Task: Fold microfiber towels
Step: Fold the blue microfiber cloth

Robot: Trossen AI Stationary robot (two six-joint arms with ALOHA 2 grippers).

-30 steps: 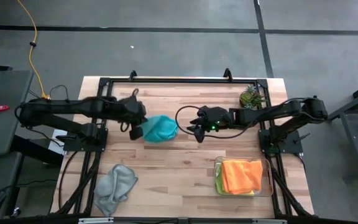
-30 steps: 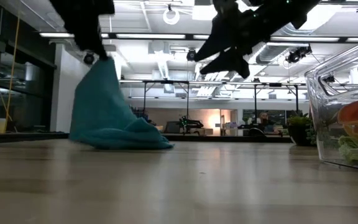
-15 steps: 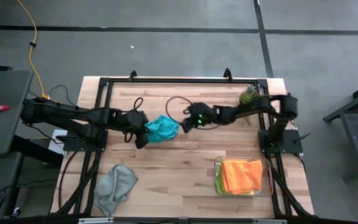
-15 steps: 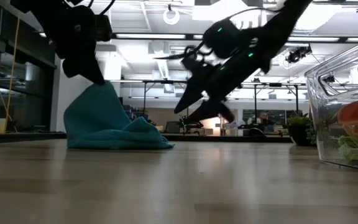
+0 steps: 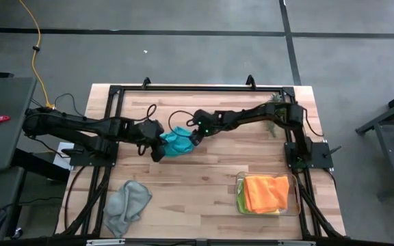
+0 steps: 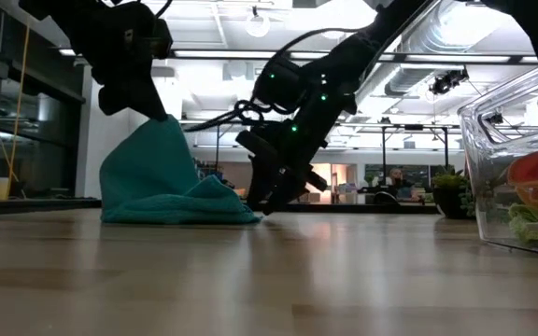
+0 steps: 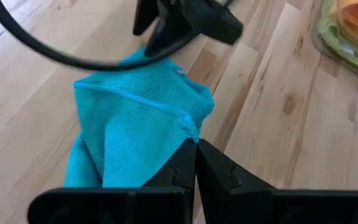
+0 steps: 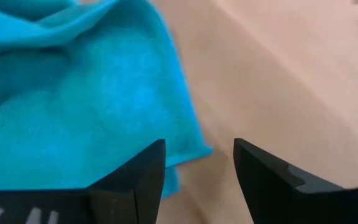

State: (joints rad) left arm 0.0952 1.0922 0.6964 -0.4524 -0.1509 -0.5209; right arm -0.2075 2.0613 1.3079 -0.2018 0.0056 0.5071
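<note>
Counter point(image 5: 204, 184) of pale wood planks, left to right. Crumpled soft grey microfiber towel point(image 5: 127, 203) sits near the front-left corner, well apart from my arms. My left gripper point(image 5: 157, 148) is at counter centre-left, fingers pinched together on a corner of the bunched teal microfiber towel point(image 5: 176, 141), lifting that corner into a peak point(image 6: 162, 140) while the rest of the cloth pools on the wood. In the left wrist view my fingers point(image 7: 194, 163) meet on the teal fabric edge. My right gripper point(image 5: 195, 139) reaches in from the right and is low at the teal towel's right edge, jaws partly open; in the right wrist view the cloth's hem point(image 8: 185, 124) lies just ahead of my open fingers point(image 8: 143, 163), not yet between them. Clear plastic rectangular tray point(image 5: 295, 198) at front right holds a folded orange microfiber towel point(image 5: 265, 193) on top of a lime green one point(image 5: 240, 202). Small green potted plant point(image 5: 271, 102) at back right, partly hidden by my right arm.
</note>
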